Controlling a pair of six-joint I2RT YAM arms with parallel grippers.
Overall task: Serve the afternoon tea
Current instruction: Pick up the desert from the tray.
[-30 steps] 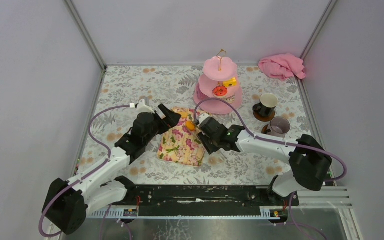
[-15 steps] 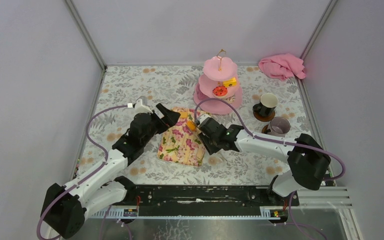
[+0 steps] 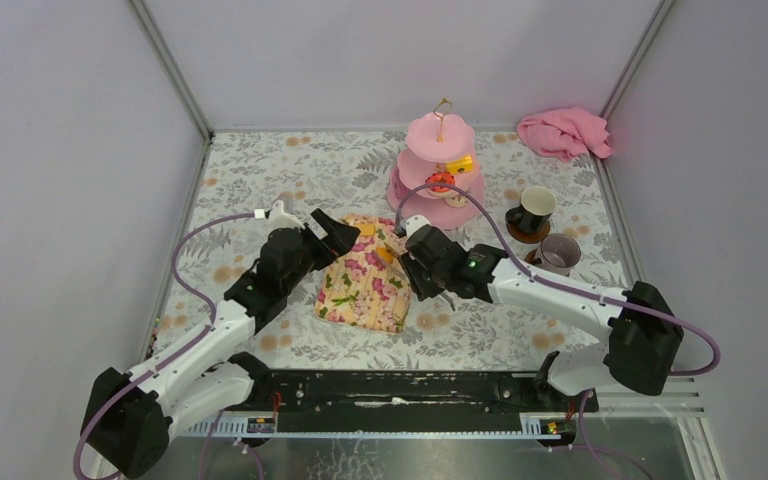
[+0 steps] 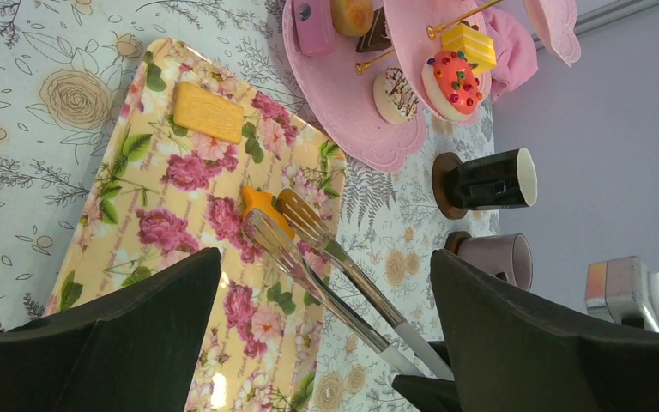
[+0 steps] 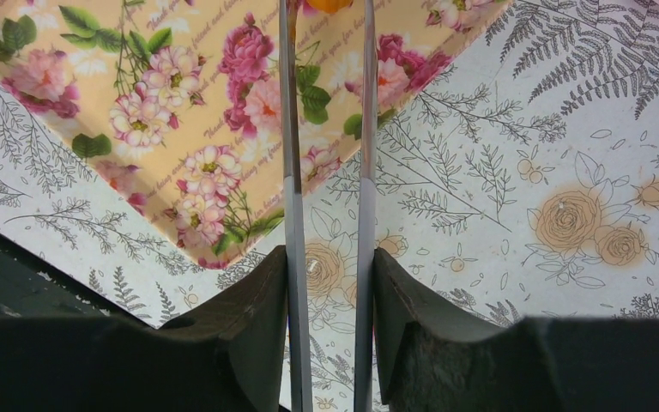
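Far back, pink three-tier stand (image 3: 430,135), loaded with several cakes, likely the destination. Nearer, floral tray (image 3: 360,295), serving as pick-up spot. Spread wide and empty by the tray's left edge, left gripper (image 3: 328,232), perhaps to steady it. Clamped around metal tongs (image 4: 326,253) for reach, right gripper (image 5: 326,283). Tongs drawn narrow, tips pinching orange cake (image 4: 264,206) at the tray; lifted or resting, cannot tell.

Upper left of the table (image 3: 260,165) is sitting wide open; pink stand (image 3: 430,140), black mug (image 3: 533,210), grey mug (image 3: 558,253) are crowding upper right.
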